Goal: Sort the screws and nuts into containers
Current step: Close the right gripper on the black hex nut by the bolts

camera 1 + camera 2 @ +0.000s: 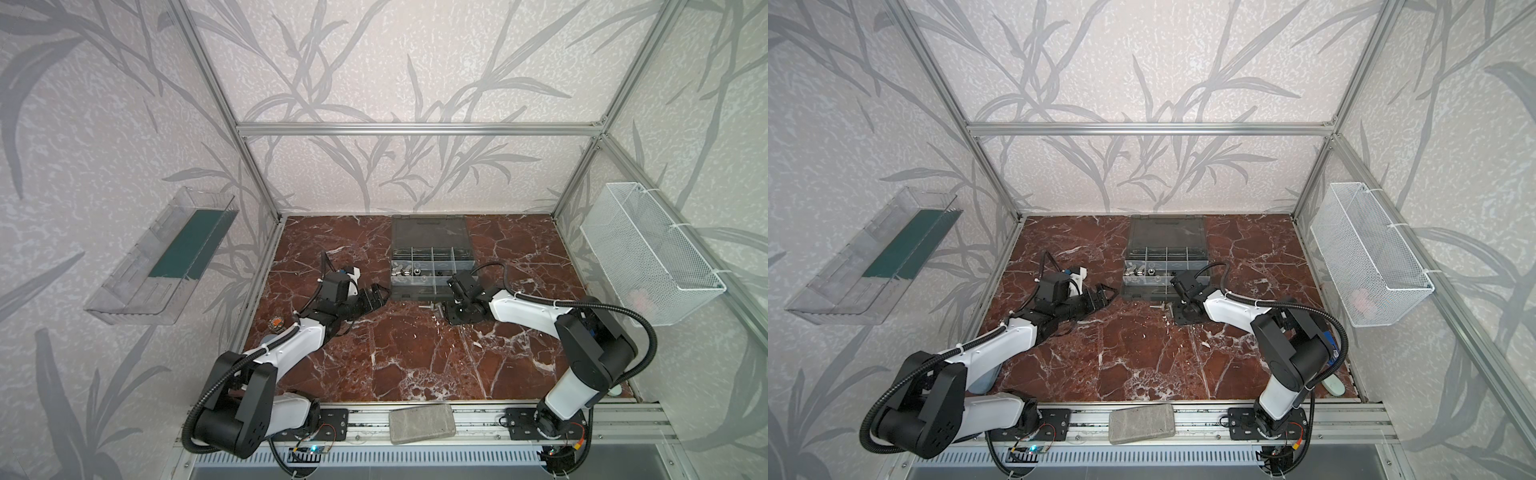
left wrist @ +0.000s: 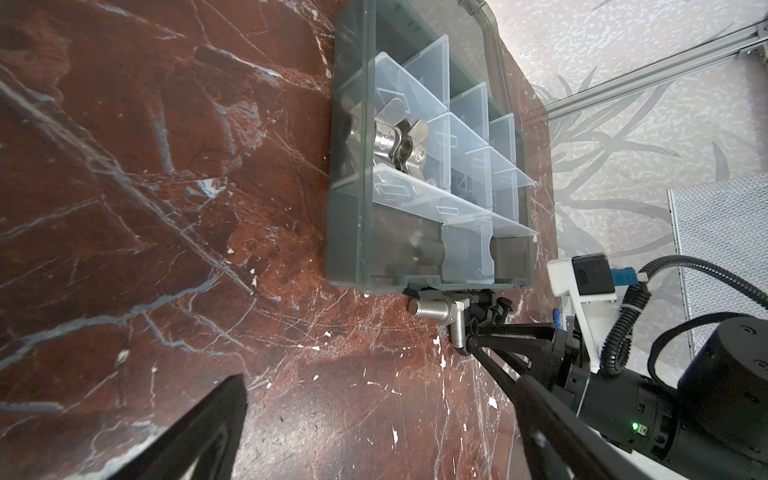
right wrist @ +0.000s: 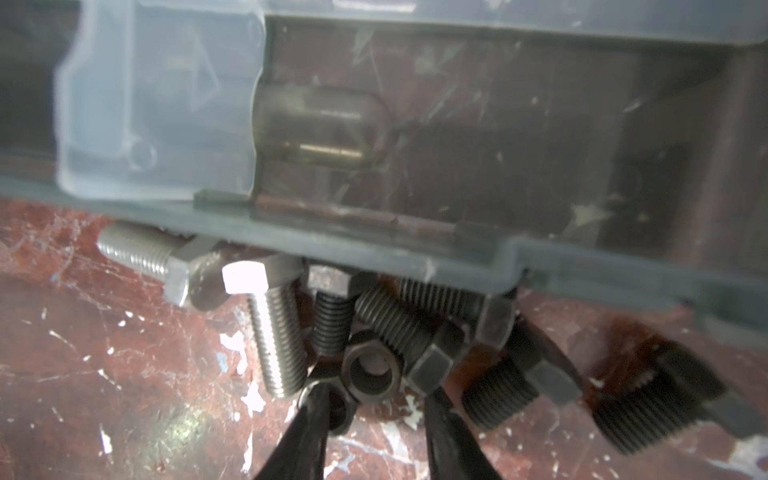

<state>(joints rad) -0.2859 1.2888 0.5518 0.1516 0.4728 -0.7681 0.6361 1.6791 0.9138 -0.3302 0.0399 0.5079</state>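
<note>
The containers are clear cells in a dark grey organizer case (image 1: 415, 293) (image 1: 1142, 291) (image 2: 349, 187) at the back middle. One cell holds silver winged nuts (image 2: 399, 141). A pile lies against the case's front wall (image 3: 374, 245): two silver screws (image 3: 276, 332) (image 2: 432, 309), several black screws (image 3: 399, 324) and a black nut (image 3: 372, 370). My right gripper (image 3: 376, 415) (image 1: 441, 311) is down at this pile. Its fingers stand slightly apart, the black nut lies just beyond the tips, and one finger (image 3: 311, 419) covers a second nut. My left gripper (image 2: 374, 419) (image 1: 376, 297) hangs wide open left of the case, holding nothing.
The case's smoky lid (image 1: 430, 230) lies open toward the back wall. A white wire basket (image 1: 648, 257) hangs on the right wall and a clear tray with green base (image 1: 166, 257) on the left. A grey block (image 1: 422, 424) rests on the front rail.
</note>
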